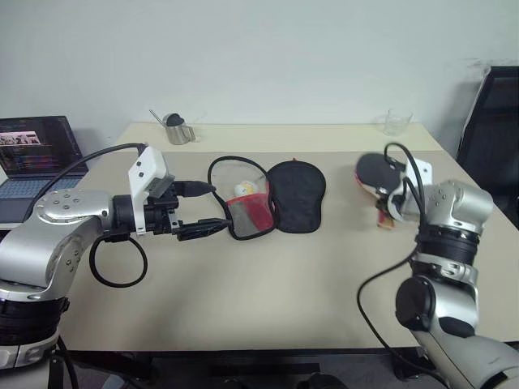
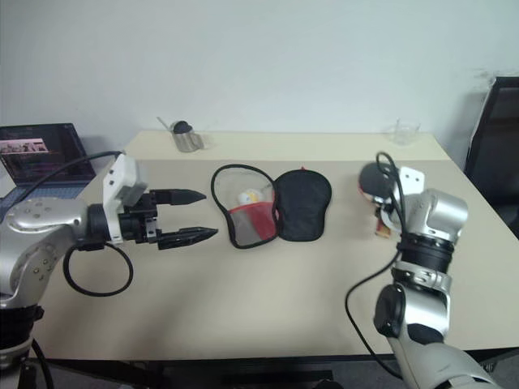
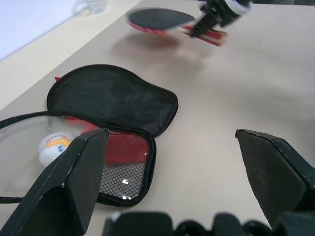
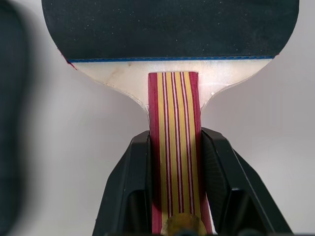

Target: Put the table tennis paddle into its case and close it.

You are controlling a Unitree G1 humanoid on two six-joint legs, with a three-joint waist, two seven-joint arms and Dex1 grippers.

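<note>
Right gripper [image 4: 178, 162] clamped on paddle [image 4: 170, 49] handle above table [image 1: 268, 275]; left gripper [image 2: 188, 215] spread beside unzipped case [image 1: 272, 198].

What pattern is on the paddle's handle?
Red and tan lengthwise stripes on the table tennis paddle; right wrist view.

Head stereo pair looks forward and down over bench [image 1: 268, 284]. Left wrist camera faces across bench, case [image 3: 113, 98] near, paddle [image 3: 157, 19] beyond. Right wrist camera sits very close on same paddle's handle. All views share paddle.
</note>
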